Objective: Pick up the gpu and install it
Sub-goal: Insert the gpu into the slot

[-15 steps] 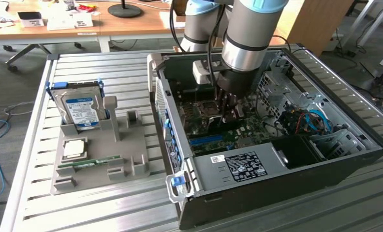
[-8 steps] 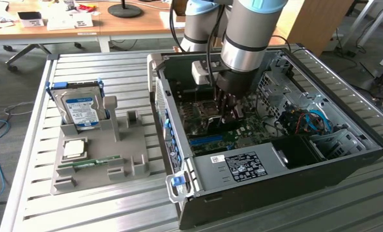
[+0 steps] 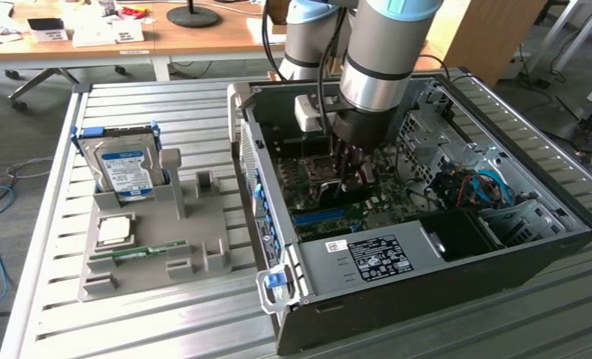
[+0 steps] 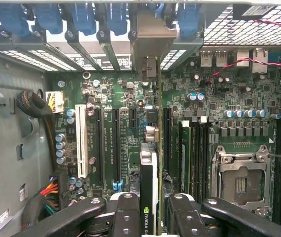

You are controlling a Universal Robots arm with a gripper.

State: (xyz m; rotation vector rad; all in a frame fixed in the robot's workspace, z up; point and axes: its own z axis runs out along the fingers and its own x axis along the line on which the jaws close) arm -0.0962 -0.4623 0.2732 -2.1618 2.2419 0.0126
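On the slatted metal worktop [image 3: 176,97], well to the exterior view's left of the end effector [image 3: 354,166], a grey holder tray [image 3: 141,247] carries an upright hard drive [image 3: 126,168] with a blue label, a square processor [image 3: 113,229] and a slim green memory stick [image 3: 137,254]. The open computer case [image 3: 396,299] lies to the right of the tray, and the arm reaches down into it. The end effector [image 4: 156,207] is partly closed on the gpu [image 4: 150,177], its fingers [image 4: 128,212] pressed against both faces of the thin card. The gpu stands on edge directly below the end effector, over the motherboard [image 4: 130,108], its metal bracket [image 4: 152,44] at the rear slot openings. Further right lie the memory slots [image 4: 194,158] and the processor socket [image 4: 239,180].
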